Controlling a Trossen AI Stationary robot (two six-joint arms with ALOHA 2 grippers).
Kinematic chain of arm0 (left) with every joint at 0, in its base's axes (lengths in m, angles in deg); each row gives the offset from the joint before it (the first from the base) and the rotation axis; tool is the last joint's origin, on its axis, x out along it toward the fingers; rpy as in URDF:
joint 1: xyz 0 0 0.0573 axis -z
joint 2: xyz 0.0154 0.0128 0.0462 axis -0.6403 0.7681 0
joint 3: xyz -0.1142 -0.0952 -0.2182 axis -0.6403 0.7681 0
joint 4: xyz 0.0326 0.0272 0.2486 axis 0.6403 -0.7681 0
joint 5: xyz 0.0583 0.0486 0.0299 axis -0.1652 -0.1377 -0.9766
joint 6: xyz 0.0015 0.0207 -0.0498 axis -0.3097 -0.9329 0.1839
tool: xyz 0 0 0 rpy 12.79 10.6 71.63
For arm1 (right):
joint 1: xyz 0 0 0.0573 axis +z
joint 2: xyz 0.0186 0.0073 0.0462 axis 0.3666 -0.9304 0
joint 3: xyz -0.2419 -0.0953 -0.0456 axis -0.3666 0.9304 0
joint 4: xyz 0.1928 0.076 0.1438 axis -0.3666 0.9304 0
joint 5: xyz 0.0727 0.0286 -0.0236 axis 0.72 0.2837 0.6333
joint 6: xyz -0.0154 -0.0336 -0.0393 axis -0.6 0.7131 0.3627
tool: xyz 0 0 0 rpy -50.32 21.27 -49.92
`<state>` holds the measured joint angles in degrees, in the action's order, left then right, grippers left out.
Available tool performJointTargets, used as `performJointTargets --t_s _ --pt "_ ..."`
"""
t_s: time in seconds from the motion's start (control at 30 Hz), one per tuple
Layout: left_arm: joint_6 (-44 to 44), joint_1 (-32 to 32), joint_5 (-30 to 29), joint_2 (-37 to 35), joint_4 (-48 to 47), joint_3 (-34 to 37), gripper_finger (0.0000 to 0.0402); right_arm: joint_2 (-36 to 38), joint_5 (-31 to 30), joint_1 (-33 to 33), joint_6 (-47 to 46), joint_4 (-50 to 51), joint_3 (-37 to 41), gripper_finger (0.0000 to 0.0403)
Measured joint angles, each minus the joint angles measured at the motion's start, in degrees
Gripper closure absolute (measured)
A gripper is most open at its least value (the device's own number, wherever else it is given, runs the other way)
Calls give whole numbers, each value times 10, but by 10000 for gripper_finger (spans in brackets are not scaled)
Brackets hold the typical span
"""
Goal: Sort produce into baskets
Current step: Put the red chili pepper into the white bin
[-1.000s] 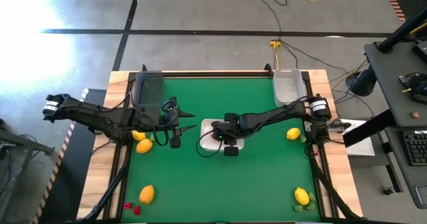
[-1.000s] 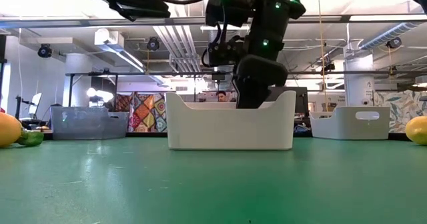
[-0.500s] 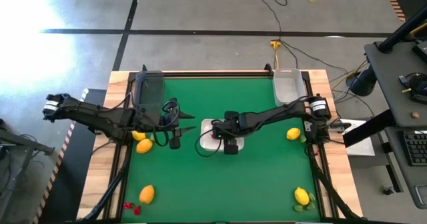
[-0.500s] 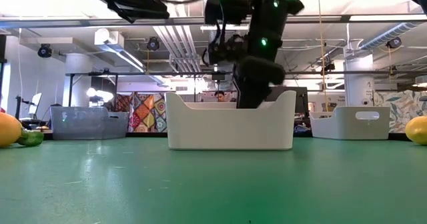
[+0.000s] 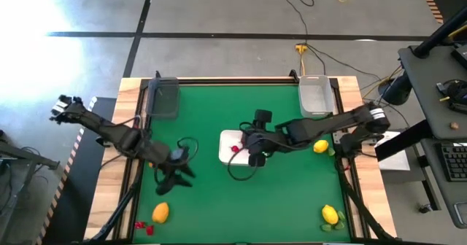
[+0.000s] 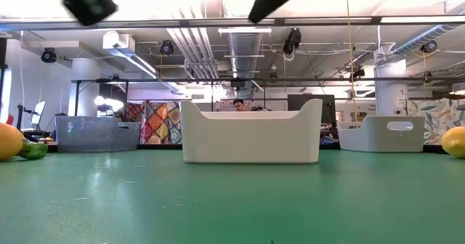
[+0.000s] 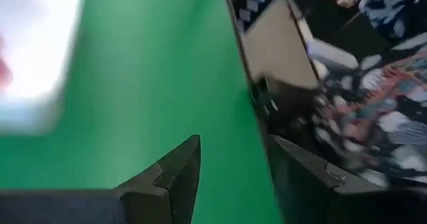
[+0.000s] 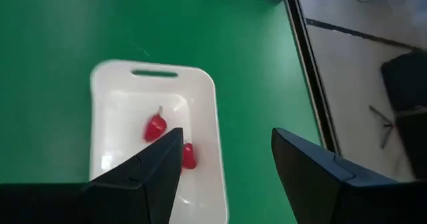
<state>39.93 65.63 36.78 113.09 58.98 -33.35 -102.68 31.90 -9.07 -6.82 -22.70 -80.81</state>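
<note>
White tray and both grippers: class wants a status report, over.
Right gripper open above white tray, empty. Two red berries in tray. Left gripper open, empty, over the mat near the orange. Nothing in the way.

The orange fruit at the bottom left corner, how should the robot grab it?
Come straight down on the orange fruit and pinch its round middle across the narrower width. It lies alone on the green mat, with red berries close beside it. The open left gripper hovers nearest.
</note>
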Motion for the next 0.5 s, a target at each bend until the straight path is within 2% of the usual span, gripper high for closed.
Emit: performJointTargets --t_s 0.13,0.33,0.5 --pt "149 64 1 9 -44 -9 243 20 0 17 -15 0 0 182" --pt "206 77 -1 28 -117 -55 243 20 0 32 -17 1 1 182" --pt "363 110 13 56 -121 -72 243 9 0 43 -32 -3 1 182"
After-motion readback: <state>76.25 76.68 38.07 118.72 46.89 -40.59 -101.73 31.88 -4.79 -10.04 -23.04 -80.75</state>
